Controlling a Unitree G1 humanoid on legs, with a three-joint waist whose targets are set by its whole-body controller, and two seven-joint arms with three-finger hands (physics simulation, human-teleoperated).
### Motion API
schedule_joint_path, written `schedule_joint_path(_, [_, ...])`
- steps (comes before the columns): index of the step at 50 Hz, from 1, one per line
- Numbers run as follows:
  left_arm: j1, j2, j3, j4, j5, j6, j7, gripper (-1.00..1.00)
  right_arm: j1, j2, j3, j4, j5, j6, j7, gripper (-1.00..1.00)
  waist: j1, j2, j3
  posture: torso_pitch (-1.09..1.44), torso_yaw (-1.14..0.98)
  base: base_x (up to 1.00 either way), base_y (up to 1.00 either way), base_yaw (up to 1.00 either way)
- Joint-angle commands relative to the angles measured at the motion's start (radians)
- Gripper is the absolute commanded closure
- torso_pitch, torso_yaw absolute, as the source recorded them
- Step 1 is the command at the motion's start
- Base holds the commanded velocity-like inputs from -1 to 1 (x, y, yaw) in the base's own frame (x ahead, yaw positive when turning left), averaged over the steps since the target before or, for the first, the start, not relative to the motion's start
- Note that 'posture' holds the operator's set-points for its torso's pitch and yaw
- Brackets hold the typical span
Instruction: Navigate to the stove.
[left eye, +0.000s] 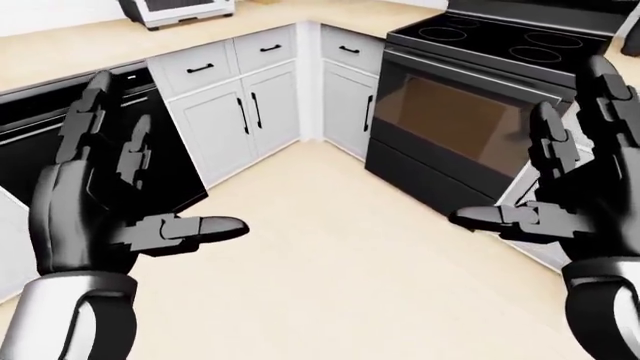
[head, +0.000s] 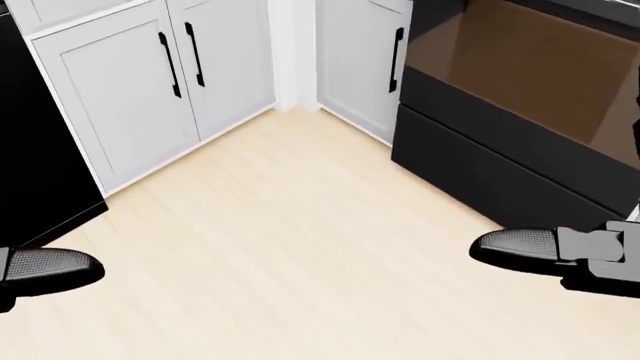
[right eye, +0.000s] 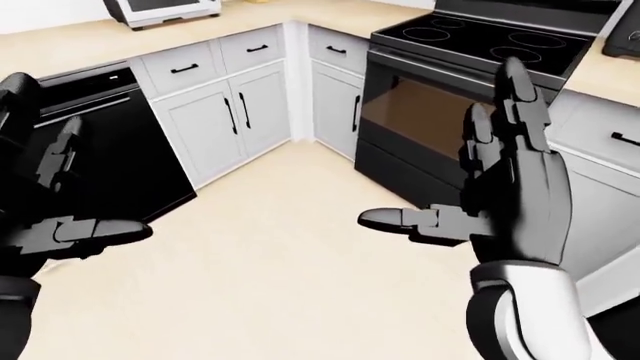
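Observation:
The black stove (left eye: 470, 90) stands at the upper right of the left-eye view, with a glass cooktop with ring burners (left eye: 500, 39) and a brown oven window (left eye: 455, 120). It also shows in the right-eye view (right eye: 440, 90) and at the top right of the head view (head: 520, 97). My left hand (left eye: 130, 187) is raised at the left, fingers spread open and empty. My right hand (right eye: 480, 187) is raised at the right, fingers open and empty, in front of the stove.
White corner cabinets (left eye: 250, 105) with black handles sit left of the stove under a beige counter (left eye: 90, 45). A black dishwasher (right eye: 110, 142) is at the left. A white microwave (left eye: 180, 10) stands on the counter. Light wooden floor (left eye: 330, 255) lies between me and the stove.

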Motion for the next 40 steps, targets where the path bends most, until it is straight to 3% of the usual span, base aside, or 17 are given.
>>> schedule_joint_path(1, [-0.015,0.010,0.009,-0.008,0.014,-0.022,0.000,-1.00,-0.017,-0.010,-0.016,-0.010,-0.002,-0.015,0.004,-1.00,0.001,0.000,-0.006,0.00,0.00,0.15,0.00,0.00])
schedule_joint_path(3, [-0.017,0.006,0.008,-0.008,0.019,-0.018,-0.004,-1.00,-0.019,-0.007,-0.017,-0.010,-0.005,-0.011,0.007,-1.00,-0.005,0.041,-0.013,0.00,0.00,0.16,0.00,0.00])
schedule_joint_path(4, [-0.019,0.003,0.008,-0.008,0.024,-0.016,-0.008,-1.00,-0.022,-0.007,-0.017,-0.010,-0.003,-0.008,0.006,-1.00,-0.005,0.076,-0.027,0.00,0.00,0.15,0.00,0.00])
schedule_joint_path(5, [-0.021,0.002,0.006,-0.008,0.026,-0.015,-0.008,-1.00,-0.024,-0.003,-0.018,-0.010,-0.006,-0.005,0.008,-1.00,0.001,0.057,-0.030,0.00,0.00,0.16,0.00,0.00])
schedule_joint_path(7, [-0.021,-0.006,0.004,-0.008,0.035,-0.012,-0.016,-1.00,-0.023,0.006,-0.011,-0.010,-0.020,-0.003,0.016,-1.00,0.007,0.061,-0.015,0.00,0.00,0.15,0.00,0.00])
schedule_joint_path(13, [-0.019,-0.004,0.004,-0.008,0.037,-0.016,-0.014,-1.00,-0.018,0.011,-0.014,-0.010,-0.024,-0.006,0.021,-1.00,0.017,0.012,-0.016,0.00,0.00,0.15,0.00,0.00])
schedule_joint_path(15, [-0.018,-0.005,0.003,-0.008,0.040,-0.017,-0.017,-1.00,-0.019,0.009,-0.012,-0.010,-0.021,-0.006,0.016,-1.00,0.022,-0.017,-0.016,0.00,0.00,0.14,0.00,0.00])
schedule_joint_path(17, [-0.018,-0.001,0.010,-0.008,0.029,-0.016,-0.012,-1.00,-0.018,0.010,-0.008,-0.010,-0.027,-0.008,0.018,-1.00,0.023,-0.069,-0.030,0.00,0.00,0.15,0.00,0.00])
schedule_joint_path(19, [-0.017,-0.006,0.011,-0.008,0.039,-0.014,-0.020,-1.00,-0.017,0.008,-0.005,-0.010,-0.025,-0.010,0.016,-1.00,0.011,-0.053,-0.019,0.00,0.00,0.15,0.00,0.00])
schedule_joint_path(20, [-0.016,-0.007,0.010,-0.008,0.040,-0.015,-0.021,-1.00,-0.016,0.005,-0.006,-0.010,-0.022,-0.013,0.013,-1.00,0.015,-0.063,-0.016,0.00,0.00,0.15,0.00,0.00])
schedule_joint_path(26, [-0.007,0.005,0.011,-0.008,0.023,-0.026,-0.008,-1.00,-0.004,0.000,-0.002,-0.010,-0.024,-0.026,0.012,-1.00,0.004,-0.016,-0.008,0.00,0.00,0.15,0.00,0.00])
schedule_joint_path(29, [-0.004,0.007,0.010,-0.008,0.022,-0.029,-0.007,-1.00,-0.003,-0.002,-0.004,-0.010,-0.022,-0.028,0.012,-1.00,-0.003,0.033,-0.011,0.00,0.00,0.15,0.00,0.00])
schedule_joint_path(30, [-0.004,0.008,0.009,-0.008,0.021,-0.030,-0.006,-1.00,-0.003,-0.005,-0.006,-0.010,-0.019,-0.029,0.010,-1.00,-0.005,0.064,-0.023,0.00,0.00,0.14,0.00,0.00])
schedule_joint_path(31, [-0.003,0.014,0.007,-0.008,0.018,-0.035,-0.003,-1.00,-0.004,-0.009,-0.008,-0.010,-0.011,-0.030,0.005,-1.00,-0.009,0.070,-0.038,0.00,0.00,0.16,0.00,0.00])
schedule_joint_path(32, [-0.002,0.013,0.006,-0.008,0.020,-0.036,-0.003,-1.00,-0.004,-0.011,-0.008,-0.010,-0.009,-0.030,0.003,-1.00,0.008,0.053,-0.021,0.00,0.00,0.15,0.00,0.00])
schedule_joint_path(33, [-0.003,0.010,0.004,-0.008,0.025,-0.034,-0.005,-1.00,-0.004,-0.004,-0.007,-0.010,-0.017,-0.028,0.010,-1.00,0.005,0.063,-0.014,0.00,0.00,0.16,0.00,0.00])
schedule_joint_path(40, [-0.022,-0.011,0.000,-0.008,0.045,-0.012,-0.019,-1.00,-0.021,0.017,-0.017,-0.010,-0.032,-0.004,0.026,-1.00,0.018,0.003,-0.016,0.00,0.00,0.15,0.00,0.00])
